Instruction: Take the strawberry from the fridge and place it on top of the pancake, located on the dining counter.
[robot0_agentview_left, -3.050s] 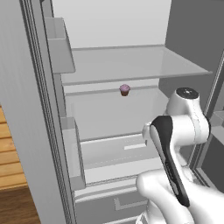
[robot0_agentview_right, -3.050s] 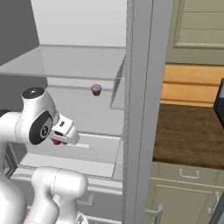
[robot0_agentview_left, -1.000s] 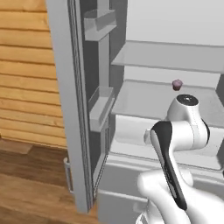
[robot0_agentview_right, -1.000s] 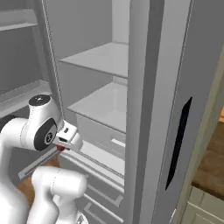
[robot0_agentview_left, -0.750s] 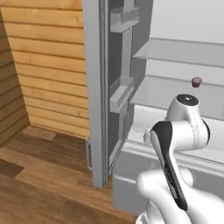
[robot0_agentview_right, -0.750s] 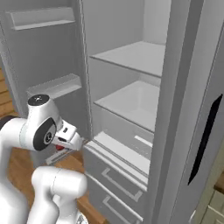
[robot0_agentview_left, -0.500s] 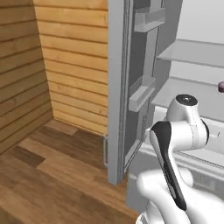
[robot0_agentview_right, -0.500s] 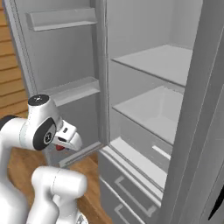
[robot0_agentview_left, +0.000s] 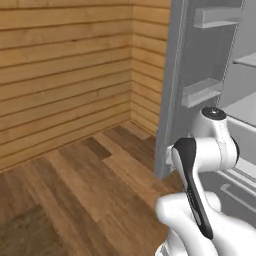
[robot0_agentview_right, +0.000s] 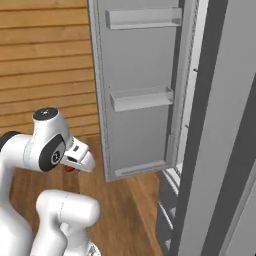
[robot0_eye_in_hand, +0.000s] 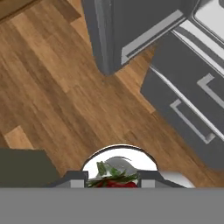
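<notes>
While gripper (robot0_eye_in_hand: 113, 180) pinches strawberry (robot0_eye_in_hand: 114, 182), fridge (robot0_agentview_right: 145, 90) door open.

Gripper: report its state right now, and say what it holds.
Gripper: closed on the strawberry, a red berry with green leaves pinched between the fingers. A red spot under the hand in the right base view matches.

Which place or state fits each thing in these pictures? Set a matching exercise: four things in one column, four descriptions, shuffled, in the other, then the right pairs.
Things:
1. small dark-red strawberry
2. light-grey fridge door
3. grey lower fridge drawers
4. brown plank floor

Descriptions:
A. shut, with bar handles
B. swung open, with shelves on its inner side
C. between the tips of the gripper
D. beneath the fridge door

Pairs: 1-C, 2-B, 3-A, 4-D
</notes>
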